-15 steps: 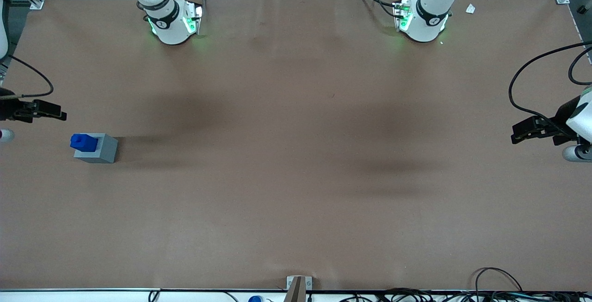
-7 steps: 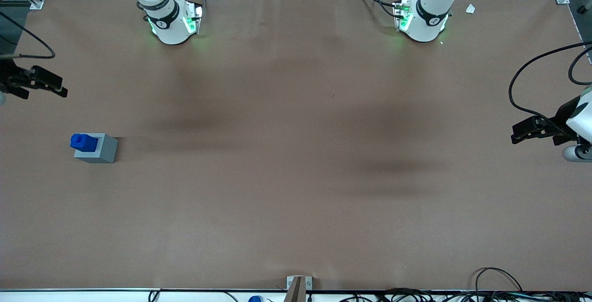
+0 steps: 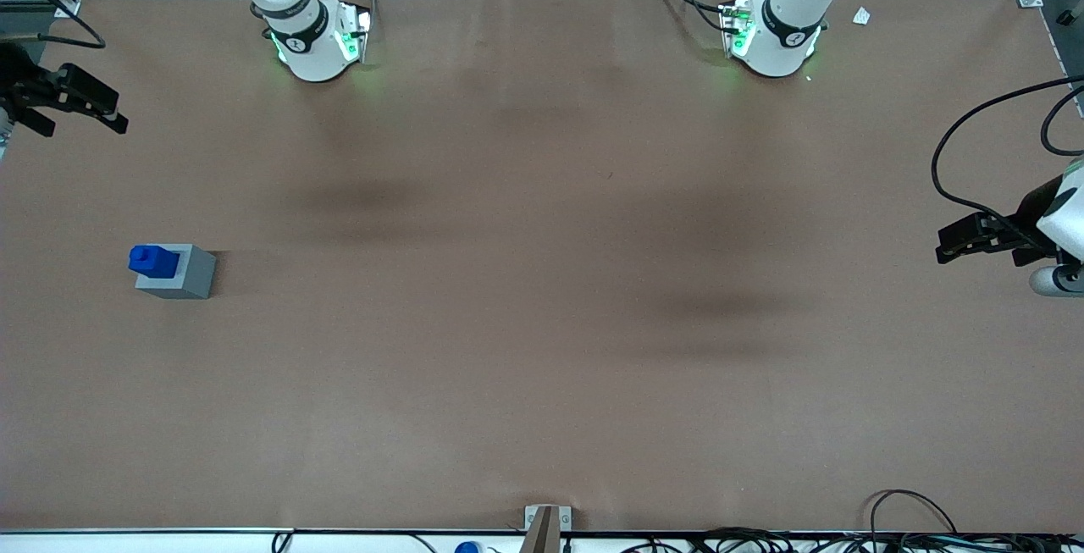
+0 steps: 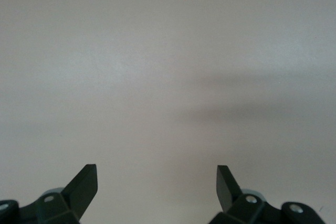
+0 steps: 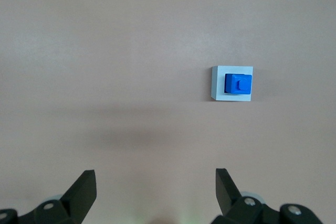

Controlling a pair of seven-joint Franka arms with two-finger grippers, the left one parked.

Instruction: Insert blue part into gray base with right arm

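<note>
Blue part (image 3: 153, 259) seated in gray base (image 3: 178, 273)
Gripper (image 3: 72, 100) spread, empty — upper left of frame, well apart from base

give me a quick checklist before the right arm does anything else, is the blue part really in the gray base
1. Blue part sits in the gray base socket: ok, it stands centred on the base's top in the right wrist view.
2. Fully seated to depth: cannot tell; it still rises above the base in the front view.
3. Gripper empty: ok, fingers spread with nothing between them.
4. Gripper clear of the assembly: ok, it hangs apart from it, farther from the front camera.
5. Base upright on the table: ok.
</note>
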